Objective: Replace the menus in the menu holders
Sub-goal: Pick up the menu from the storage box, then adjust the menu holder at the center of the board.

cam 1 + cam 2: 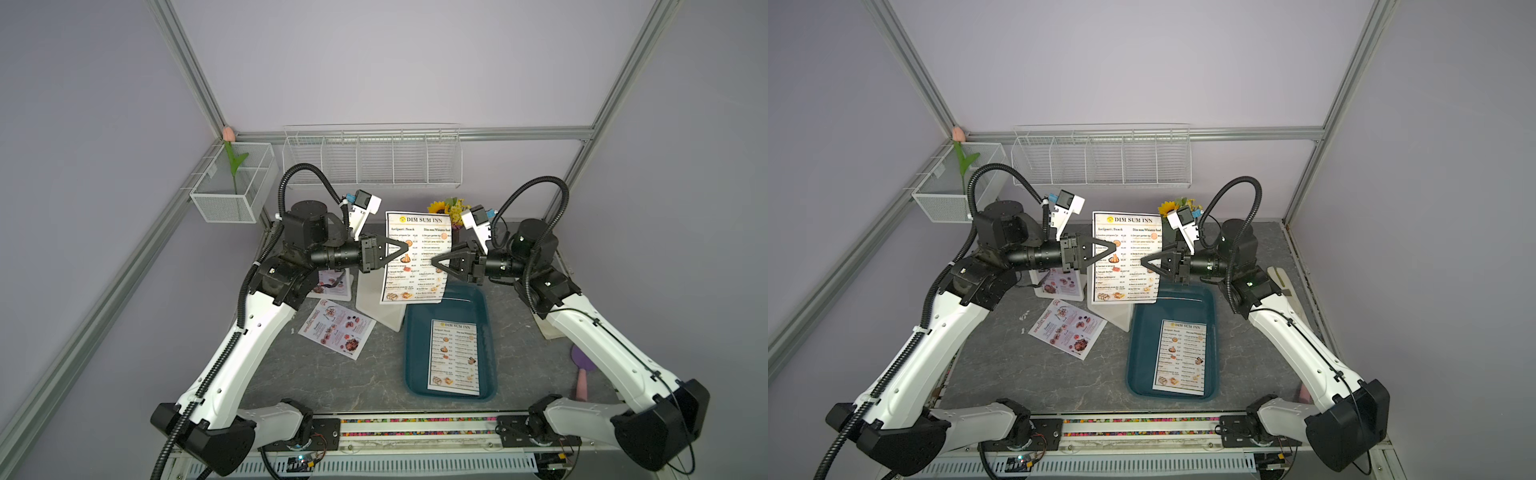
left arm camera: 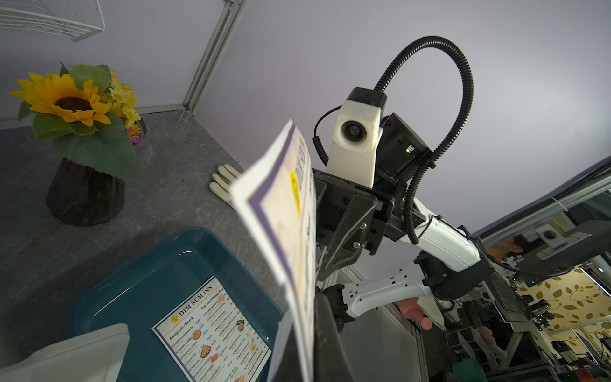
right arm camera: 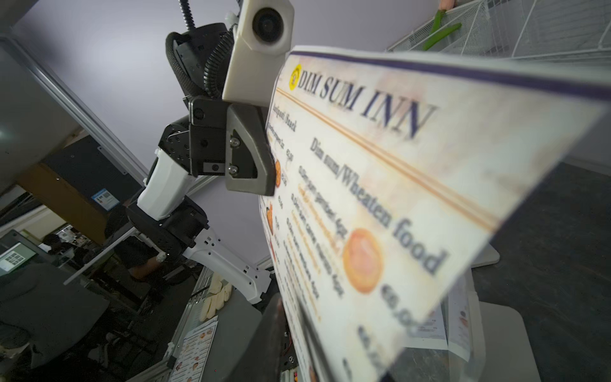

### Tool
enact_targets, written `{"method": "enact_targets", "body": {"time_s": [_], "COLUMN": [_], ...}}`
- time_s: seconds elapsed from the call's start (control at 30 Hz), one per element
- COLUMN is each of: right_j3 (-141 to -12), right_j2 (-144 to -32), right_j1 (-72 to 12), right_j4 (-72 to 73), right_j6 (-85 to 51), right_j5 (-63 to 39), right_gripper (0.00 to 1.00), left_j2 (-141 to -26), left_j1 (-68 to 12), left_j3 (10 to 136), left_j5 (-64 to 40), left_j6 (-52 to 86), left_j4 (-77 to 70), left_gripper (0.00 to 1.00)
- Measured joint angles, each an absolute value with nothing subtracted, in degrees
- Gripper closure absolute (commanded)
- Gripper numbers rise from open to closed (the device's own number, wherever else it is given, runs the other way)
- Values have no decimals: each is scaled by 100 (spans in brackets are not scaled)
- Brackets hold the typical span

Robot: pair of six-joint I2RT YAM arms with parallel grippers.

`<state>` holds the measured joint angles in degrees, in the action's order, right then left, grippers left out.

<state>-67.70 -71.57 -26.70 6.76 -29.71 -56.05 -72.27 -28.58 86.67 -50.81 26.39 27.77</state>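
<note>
Currently the left gripper (image 1: 406,248) is clamped on the left edge of the held menu (image 1: 419,284), a white "DIM SUM INN" sheet that stands upright in the air with its heading on top. The right gripper (image 1: 433,262) reaches in from the opposite side, and its tip overlaps the sheet's right edge in both top views. Its own wrist view shows the paper running past one finger, but it is not clear whether the jaws pinch the sheet or are only narrowed around it.

The held menu hangs over the near holder (image 1: 376,301), a white frame on the table (image 1: 332,382), and over the far end of the tray (image 1: 417,353). A tray menu (image 1: 455,357), also white, lies flat in the tray. To the left, a pink menu (image 1: 336,328) lies flat on the table. Behind it, partly hidden by the left arm, the far holder (image 1: 345,297) has a second pink menu (image 1: 330,284) in it.
</note>
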Motion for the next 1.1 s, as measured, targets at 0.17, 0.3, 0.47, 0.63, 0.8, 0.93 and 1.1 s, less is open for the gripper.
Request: {"method": "enact_targets", "body": {"time_s": [0.17, 0.3, 0.47, 0.63, 0.8, 0.93, 1.1], "right_j3": [-6775, -6799, -6825, -7072, -7491, -7804, -8106], "right_j2": [-7157, -7159, -7159, -7159, -7157, -7194, -7214], "right_j1": [-2672, -2672, -2707, -2814, -3092, -3450, -3776], "right_j4": [572, 397, 119, -727, -1750, -2477, -3096], "right_j6": [-3028, -3122, -3170, -2871, -2340, -1968, -1682], "right_j5": [-5570, -5419, -5081, -4211, -2969, -1896, -860], "right_gripper": [88, 93, 93, 93, 93, 93, 93], "left_j2": [-7229, -7234, -7273, -7275, -7255, -7260, -7380], "left_j1": [-2858, -2864, -2932, -2954, -2958, -2961, -2961], "left_j3": [8667, 8667, 8670, 8665, 8283, 7432, 6713], "left_j5": [-5035, -4991, -4685, -3607, -1643, -397, 248], "left_j6": [2534, 2427, 2180, 2045, 2163, 2456, 2770], "left_j4": [2783, 2786, 2947, 3378, 3822, 4154, 4397], "left_gripper": [100, 100, 73, 30, 29, 45, 55]}}
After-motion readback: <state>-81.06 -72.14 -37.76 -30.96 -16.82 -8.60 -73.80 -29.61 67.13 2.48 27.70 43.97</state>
